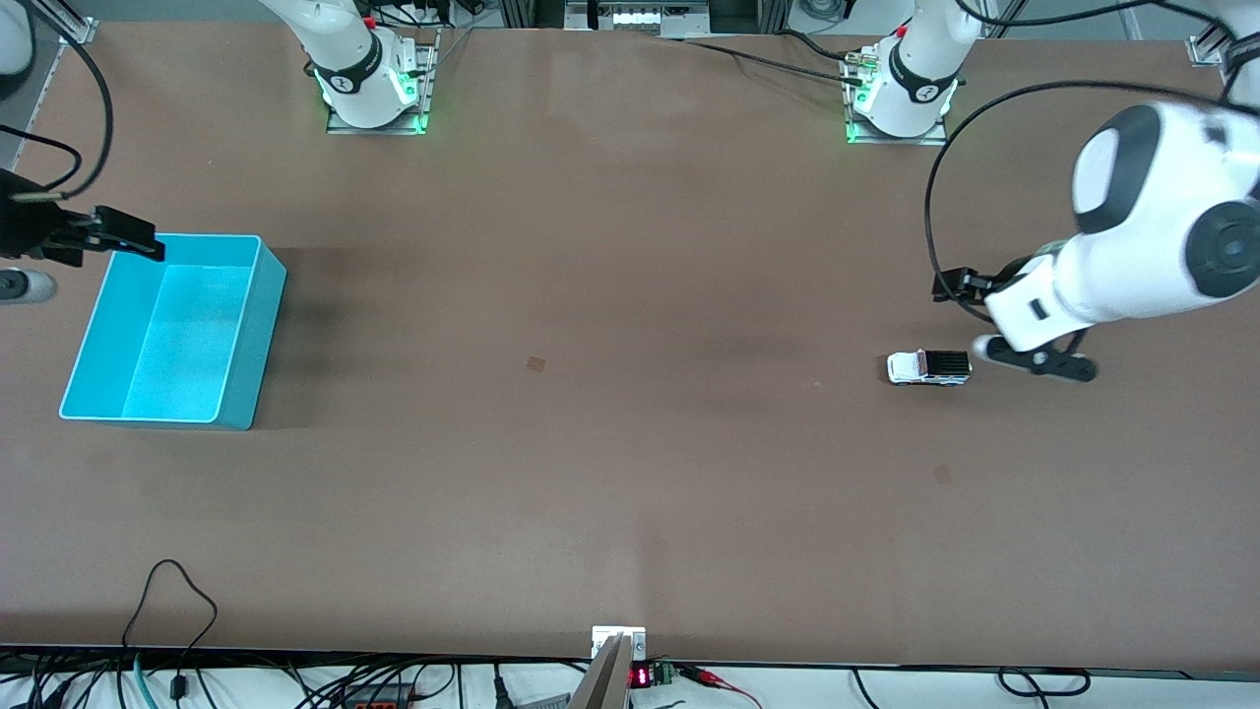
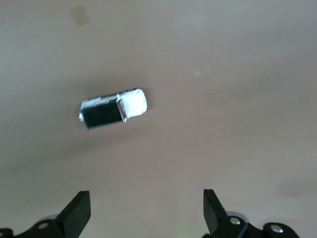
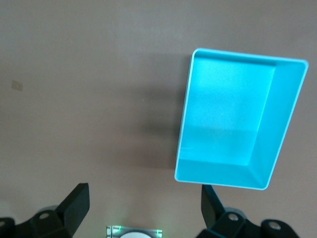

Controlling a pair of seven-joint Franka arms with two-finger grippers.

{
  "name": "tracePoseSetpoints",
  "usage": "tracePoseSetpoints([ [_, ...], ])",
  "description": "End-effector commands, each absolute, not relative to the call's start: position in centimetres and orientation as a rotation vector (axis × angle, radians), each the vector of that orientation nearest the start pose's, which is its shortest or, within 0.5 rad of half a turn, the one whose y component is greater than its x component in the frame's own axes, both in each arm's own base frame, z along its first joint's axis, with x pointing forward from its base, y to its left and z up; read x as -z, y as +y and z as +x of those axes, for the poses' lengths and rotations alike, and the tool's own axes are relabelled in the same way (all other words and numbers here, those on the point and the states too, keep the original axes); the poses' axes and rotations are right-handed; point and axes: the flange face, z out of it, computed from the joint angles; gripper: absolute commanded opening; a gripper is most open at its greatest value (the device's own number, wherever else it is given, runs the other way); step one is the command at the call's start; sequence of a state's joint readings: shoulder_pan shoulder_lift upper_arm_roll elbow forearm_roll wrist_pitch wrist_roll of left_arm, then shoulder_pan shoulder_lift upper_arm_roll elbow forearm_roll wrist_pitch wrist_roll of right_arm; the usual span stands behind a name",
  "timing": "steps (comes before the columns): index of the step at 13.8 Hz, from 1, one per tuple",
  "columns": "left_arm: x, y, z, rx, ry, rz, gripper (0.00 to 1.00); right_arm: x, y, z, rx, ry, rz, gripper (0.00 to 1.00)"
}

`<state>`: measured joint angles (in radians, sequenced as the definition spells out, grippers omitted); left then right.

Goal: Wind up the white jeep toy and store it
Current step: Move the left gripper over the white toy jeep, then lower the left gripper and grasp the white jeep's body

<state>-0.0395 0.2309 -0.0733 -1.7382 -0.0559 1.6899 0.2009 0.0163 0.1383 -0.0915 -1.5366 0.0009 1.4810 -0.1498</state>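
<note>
The left pincer hangs high over the worktop at the left arm's end, its two black fingers spread wide with nothing between them. Just beside it, toward the right arm's end, the white jeep toy stands on its wheels on the bare surface, black ribbed roof up, its length running along the worktop's long direction; the left wrist view shows the white jeep toy ahead of the fingertips, clear of both, with open brown surface all around it. From that pincer a long, open stretch of worktop runs toward the right arm's end, marked only by a small dark patch near the middle. The worktop's edge nearest the front camera lies well apart from the toy. The right pincer waits over the rim of the turquoise bin, at the corner farthest from the front camera, its fingers likewise spread and holding nothing. In the right wrist view the turquoise bin stands open, nothing inside it, with bare surface along its visible sides.
</note>
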Motion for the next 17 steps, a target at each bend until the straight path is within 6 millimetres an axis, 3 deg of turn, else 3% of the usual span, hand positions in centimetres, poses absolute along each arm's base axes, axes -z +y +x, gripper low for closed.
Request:
tracePoseSetpoints([
  [1, -38.8, -6.1, 58.1, -0.424, 0.808, -3.099, 1.0, -53.2, -4.1, 58.2, -0.429, -0.103, -3.095, 1.0],
  [4, -34.8, -5.0, 58.6, -0.468, 1.165, -3.014, 1.0, -51.8, -4.5, 57.8, -0.548, -0.087, -3.071, 1.0],
  [7, -32.2, -4.5, 59.3, -0.334, 1.632, -2.801, 1.0, -51.1, -5.2, 57.7, -0.584, -0.089, -3.058, 1.0],
  [10, -29.6, -3.7, 58.5, -0.236, 1.959, -2.592, 1.0, -51.0, -5.2, 57.4, -0.629, -0.095, -3.054, 1.0],
  [13, -27.3, -3.4, 57.6, -0.183, 2.164, -2.372, 1.0, -50.6, -4.9, 57.5, -0.645, -0.095, -3.043, 1.0],
  [17, -24.8, -2.2, 56.4, -0.142, 2.263, -2.268, 1.0, -50.4, -4.4, 57.5, -0.654, -0.102, -3.041, 1.0],
])
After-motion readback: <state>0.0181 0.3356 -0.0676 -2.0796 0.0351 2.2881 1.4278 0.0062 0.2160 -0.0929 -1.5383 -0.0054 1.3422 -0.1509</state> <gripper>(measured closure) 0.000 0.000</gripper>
